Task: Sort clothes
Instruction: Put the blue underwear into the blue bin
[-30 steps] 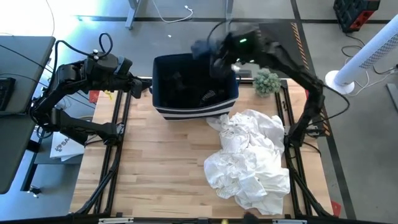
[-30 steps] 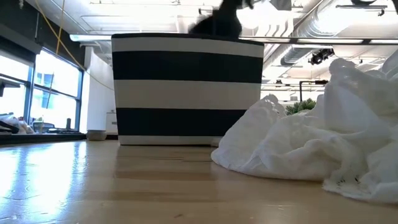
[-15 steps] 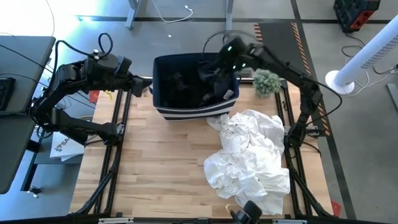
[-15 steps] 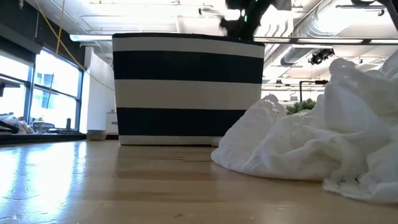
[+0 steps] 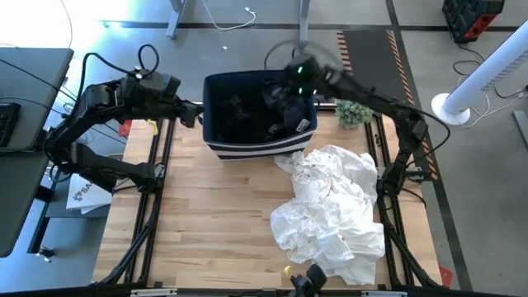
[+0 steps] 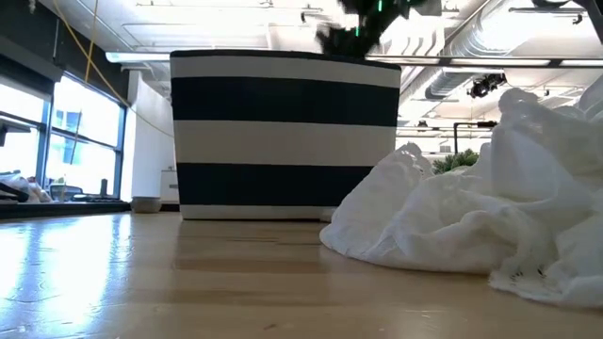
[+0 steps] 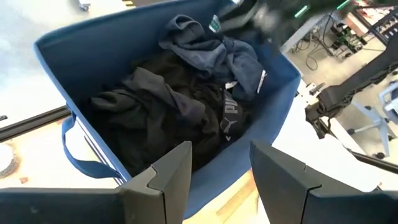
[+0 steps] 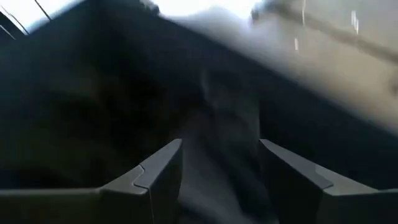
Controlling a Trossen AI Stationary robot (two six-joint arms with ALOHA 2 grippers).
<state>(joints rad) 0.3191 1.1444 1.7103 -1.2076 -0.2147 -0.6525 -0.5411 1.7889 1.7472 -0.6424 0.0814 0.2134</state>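
A navy bin with white stripes point(image 5: 247, 148) stands at the table's far middle and holds black clothes point(image 7: 168, 106). A dark navy garment point(image 7: 214, 50) lies on top of them by the bin's right wall. A heap of white clothes point(image 5: 334, 210) rests on the table right of the middle, its far edge against the bin's near right corner. My right gripper point(image 8: 221, 168) hangs open over the bin's far right part point(image 5: 295, 76), with nothing between its fingers. My left gripper point(image 7: 221, 168) stands open just outside the bin's left wall point(image 5: 192, 112).
A small green plant point(image 5: 353, 107) stands right of the bin at the table's far edge. Bare wood point(image 5: 214, 214) lies left of the white heap. In the low view the bin point(image 6: 283, 141) and the white heap point(image 6: 471, 226) fill the far side.
My right gripper swung a dark garment in over the bin from its far side and let it go. The garment has fallen onto the clothes by the bin's right wall. My left gripper has stayed almost still.
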